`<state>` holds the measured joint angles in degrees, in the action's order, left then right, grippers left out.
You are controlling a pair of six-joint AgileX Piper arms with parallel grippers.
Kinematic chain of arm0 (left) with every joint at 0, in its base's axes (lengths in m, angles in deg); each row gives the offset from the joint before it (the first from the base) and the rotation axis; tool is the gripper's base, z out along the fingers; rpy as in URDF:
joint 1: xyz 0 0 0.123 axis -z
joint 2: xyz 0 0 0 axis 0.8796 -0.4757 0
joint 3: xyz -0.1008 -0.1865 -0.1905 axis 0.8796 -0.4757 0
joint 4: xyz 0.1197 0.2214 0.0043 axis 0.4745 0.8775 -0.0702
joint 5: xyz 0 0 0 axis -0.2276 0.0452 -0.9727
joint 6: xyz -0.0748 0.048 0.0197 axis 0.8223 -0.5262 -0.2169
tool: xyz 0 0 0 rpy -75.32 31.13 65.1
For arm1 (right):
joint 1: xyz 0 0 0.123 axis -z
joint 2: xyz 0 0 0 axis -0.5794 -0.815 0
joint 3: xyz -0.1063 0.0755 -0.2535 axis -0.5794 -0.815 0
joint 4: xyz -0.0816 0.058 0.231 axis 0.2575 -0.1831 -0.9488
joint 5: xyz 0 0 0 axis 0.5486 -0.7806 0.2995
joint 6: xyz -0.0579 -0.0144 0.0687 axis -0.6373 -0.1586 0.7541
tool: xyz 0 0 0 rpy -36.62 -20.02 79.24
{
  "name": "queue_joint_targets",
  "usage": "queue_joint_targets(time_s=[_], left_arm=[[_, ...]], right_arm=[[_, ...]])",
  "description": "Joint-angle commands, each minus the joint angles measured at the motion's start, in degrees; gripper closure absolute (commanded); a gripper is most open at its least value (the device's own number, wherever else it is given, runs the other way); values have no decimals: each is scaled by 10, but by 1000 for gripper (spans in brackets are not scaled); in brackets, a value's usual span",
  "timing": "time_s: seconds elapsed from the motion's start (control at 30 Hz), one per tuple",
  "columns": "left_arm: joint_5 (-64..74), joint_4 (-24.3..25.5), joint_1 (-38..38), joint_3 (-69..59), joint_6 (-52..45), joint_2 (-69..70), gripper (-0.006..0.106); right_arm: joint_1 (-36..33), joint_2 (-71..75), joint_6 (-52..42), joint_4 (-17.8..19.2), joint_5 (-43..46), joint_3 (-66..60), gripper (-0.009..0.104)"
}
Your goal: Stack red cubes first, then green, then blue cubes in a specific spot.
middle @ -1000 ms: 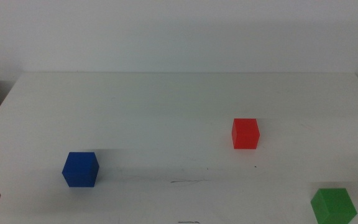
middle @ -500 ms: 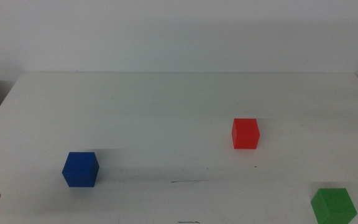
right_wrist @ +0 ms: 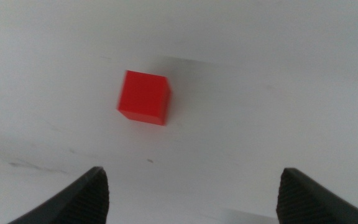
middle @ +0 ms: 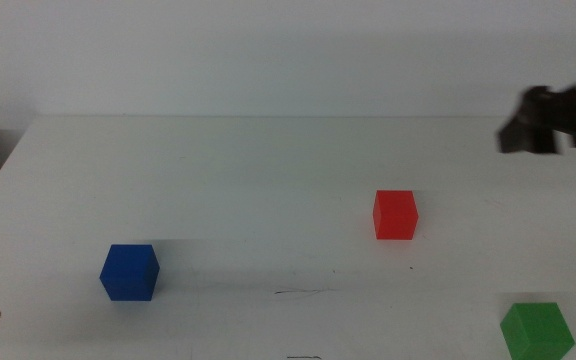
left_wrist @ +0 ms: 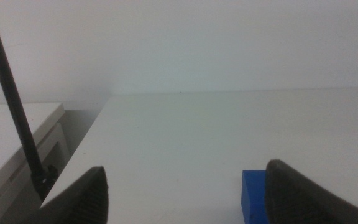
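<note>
I observe the red cube [right_wrist: 144, 98], matte and bright, alone on the white surface [middle: 268, 180]. My right gripper [right_wrist: 191, 196] is moving in, high to the right of it, jaws wide; my left gripper [left_wrist: 185, 196] waits near the blue cube [left_wrist: 263, 196], jaws wide.

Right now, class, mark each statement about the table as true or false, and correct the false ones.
1. The red cube sits on the blue cube. False: both rest apart on the table.
2. The right gripper has open jaws with the red cube ahead of them. True.
3. The green cube is held by the left gripper. False: it lies alone near the front right.
4. No cube is stacked yet. True.
</note>
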<state>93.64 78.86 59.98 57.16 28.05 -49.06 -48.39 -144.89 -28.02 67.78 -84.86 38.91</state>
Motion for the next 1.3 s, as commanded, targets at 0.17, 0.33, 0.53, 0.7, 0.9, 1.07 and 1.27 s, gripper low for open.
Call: queue_joint_targets(time_s=[0.17, 0.33, 0.53, 0.7, 0.9, 1.07, 1.27], left_arm=[[-43, -3, -1, 1, 5, 15, 18], [-43, -3, -1, 1, 5, 15, 18], [-43, -3, -1, 1, 5, 15, 18], [-43, -3, -1, 1, 5, 15, 18], [-43, -3, -1, 1, 5, 15, 18], [-43, -3, -1, 1, 5, 15, 18], [-43, -3, -1, 1, 5, 15, 18]], right_arm=[[-5, -134, 89, -13, -40, 128, 15], [-19, -223, 77, 19, -77, 200, 18], [-51, -310, 93, 24, -74, 258, 19], [-63, -378, 113, 5, -76, 316, 19], [-67, -414, 119, -2, -89, 338, 19], [-76, -432, 120, 0, -90, 338, 19], [-79, -454, 128, 1, -89, 338, 19]])
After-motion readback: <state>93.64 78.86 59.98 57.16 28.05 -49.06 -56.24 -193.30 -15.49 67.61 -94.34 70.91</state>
